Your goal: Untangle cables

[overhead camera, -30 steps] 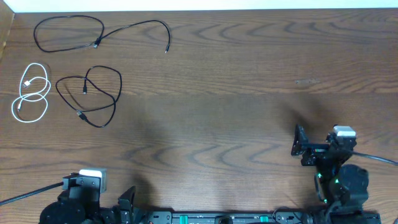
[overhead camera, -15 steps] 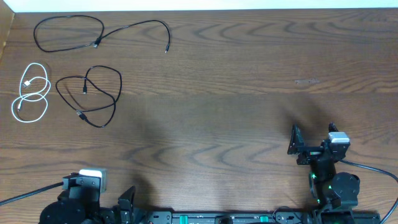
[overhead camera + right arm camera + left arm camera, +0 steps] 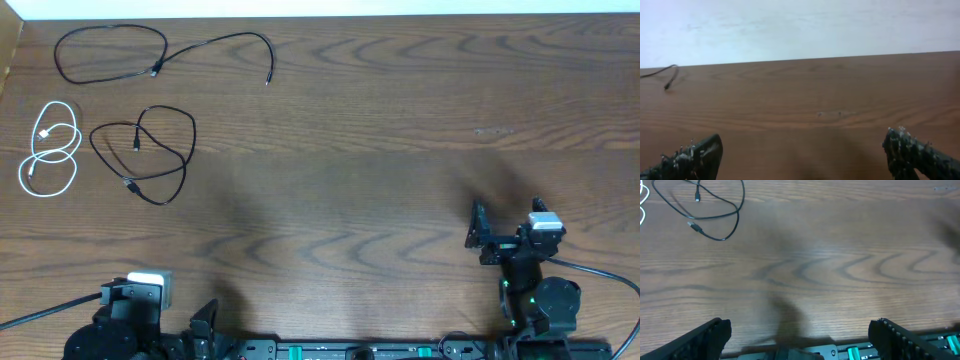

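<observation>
Drawn back toward the near edge since a second ago, the right tool (image 3: pixel 478 232) hangs over the table (image 3: pixel 350 190) in the overhead view, the left tool (image 3: pixel 205 318) sits low at the front, and far left lie the long black cable (image 3: pixel 157 68), the looped black cable (image 3: pixel 128 183) and the white cable (image 3: pixel 42 153) — each apart. From the left wrist, its tool (image 3: pixel 800 325) is released, the looped black cable (image 3: pixel 694 226) well ahead; from the right wrist, that tool (image 3: pixel 802 140) is spread wide too — one plug end of the long black cable (image 3: pixel 671 75) shows far left.

Right arm (image 3: pixel 541 297) drawn back toward near edge and slightly left since a second ago. White wrist camera (image 3: pixel 547 223) now sits nearer. Right gripper (image 3: pixel 475 230) slid left first, then edged back right a touch in last half second.
</observation>
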